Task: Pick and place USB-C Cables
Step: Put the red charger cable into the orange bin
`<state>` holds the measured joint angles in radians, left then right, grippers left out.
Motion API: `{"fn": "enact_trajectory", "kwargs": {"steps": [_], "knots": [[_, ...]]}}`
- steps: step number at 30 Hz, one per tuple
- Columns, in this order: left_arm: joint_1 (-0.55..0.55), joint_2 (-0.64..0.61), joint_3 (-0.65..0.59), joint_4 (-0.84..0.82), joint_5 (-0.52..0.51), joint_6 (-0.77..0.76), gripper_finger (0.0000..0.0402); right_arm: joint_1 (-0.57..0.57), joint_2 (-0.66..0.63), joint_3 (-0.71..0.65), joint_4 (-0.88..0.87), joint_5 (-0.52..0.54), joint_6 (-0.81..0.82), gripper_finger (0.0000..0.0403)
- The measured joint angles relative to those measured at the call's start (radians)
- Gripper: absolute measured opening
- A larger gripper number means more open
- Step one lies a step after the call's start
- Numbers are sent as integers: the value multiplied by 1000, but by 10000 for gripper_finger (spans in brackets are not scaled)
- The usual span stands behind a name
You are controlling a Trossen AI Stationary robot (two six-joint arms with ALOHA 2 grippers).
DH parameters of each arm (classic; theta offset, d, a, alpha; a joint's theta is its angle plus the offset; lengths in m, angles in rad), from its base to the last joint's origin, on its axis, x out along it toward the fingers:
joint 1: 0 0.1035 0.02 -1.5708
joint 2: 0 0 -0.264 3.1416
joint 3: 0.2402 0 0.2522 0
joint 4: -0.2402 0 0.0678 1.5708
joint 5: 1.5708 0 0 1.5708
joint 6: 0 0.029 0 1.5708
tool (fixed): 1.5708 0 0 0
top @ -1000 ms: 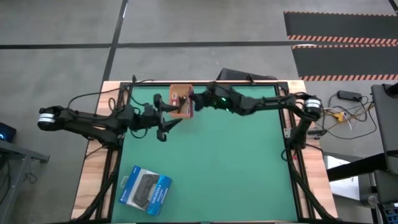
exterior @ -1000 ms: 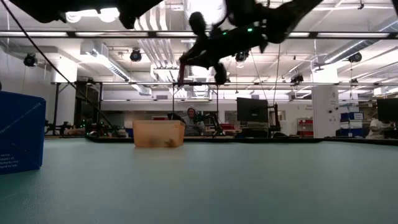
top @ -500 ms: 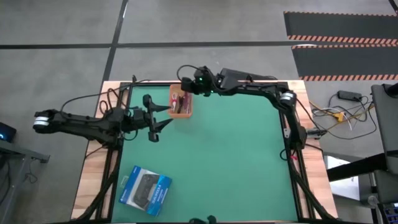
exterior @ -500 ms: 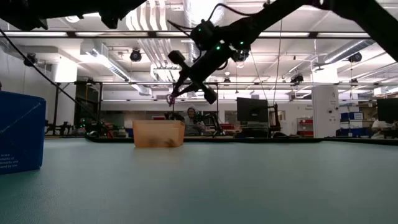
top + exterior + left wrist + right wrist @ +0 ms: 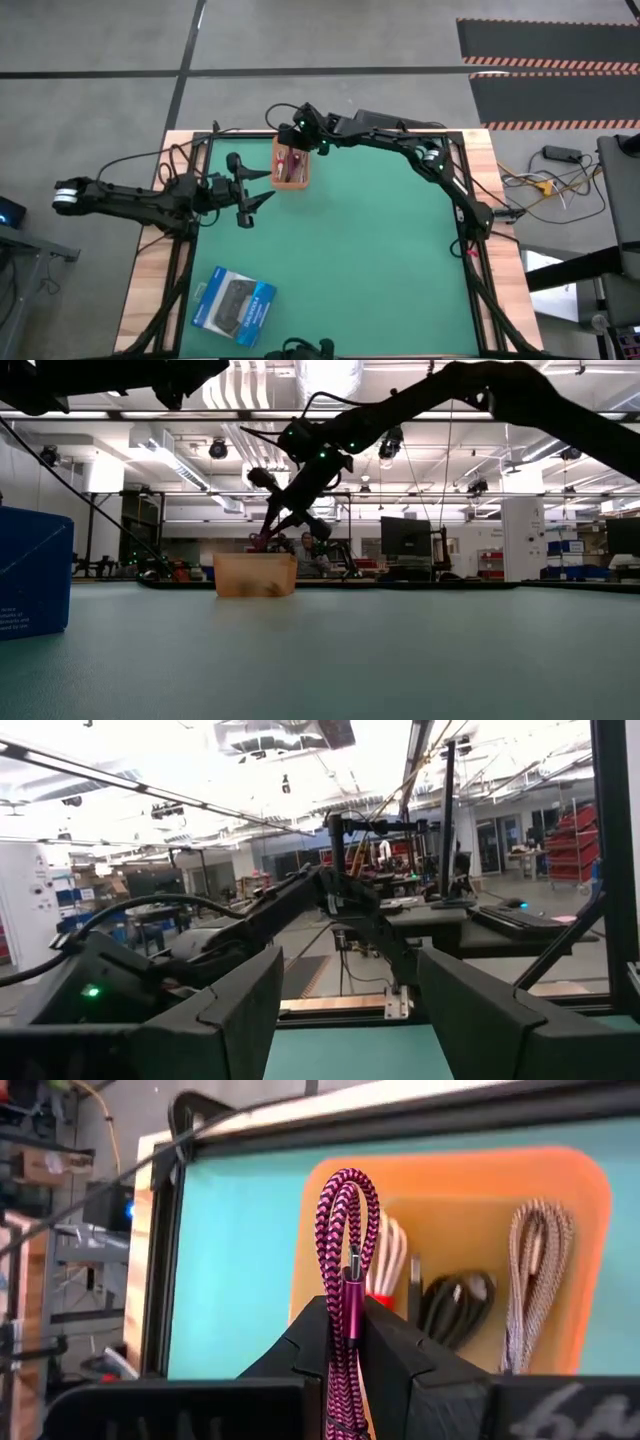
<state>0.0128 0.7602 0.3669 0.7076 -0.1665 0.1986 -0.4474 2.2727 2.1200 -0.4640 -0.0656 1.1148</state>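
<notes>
Dangling the magenta-pink cable (image 5: 348,1240) over the orange bin (image 5: 590,1210), with the right gripper (image 5: 345,1318) pinched tight on the bundle's lower end so that the braided loop stands clear ahead of the fingers. Reaching in above the bin from its right side, at the back of the green table (image 5: 380,260), apparently to bring the bundle straight down inside the walls rather than drag it across the rim. Showing three earlier arrivals on the bin's floor: the white cable (image 5: 392,1250), the black cable (image 5: 455,1300) and the silver-grey cable (image 5: 535,1270), lying side by side and leaving a free strip beneath the magenta loop. Keeping the left gripper (image 5: 268,186) parked just beside the bin, fingers partly open on nothing, probably to stay out of the working arm's path while remaining near. Leaving the blue-and-black box (image 5: 234,305) well apart from the bin, toward the table's near edge, flat on the mat and seemingly no part of the sorting. Looking like the last of four placements, with lowering and release not yet done. Risking, by this reading, a snag of the stiff loop on the rim, or a spring back out over the wall, unless let go low inside the bin.
</notes>
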Motion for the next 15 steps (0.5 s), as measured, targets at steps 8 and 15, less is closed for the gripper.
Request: {"fn": "enact_trajectory", "kwargs": {"steps": [8,15], "knots": [[0,-4,-3,1,0,-1,217,3,38,56,-127,57,-13,28],[0,-4,-3,2,0,-1,217,4,37,50,-134,68,-17,28]]}}
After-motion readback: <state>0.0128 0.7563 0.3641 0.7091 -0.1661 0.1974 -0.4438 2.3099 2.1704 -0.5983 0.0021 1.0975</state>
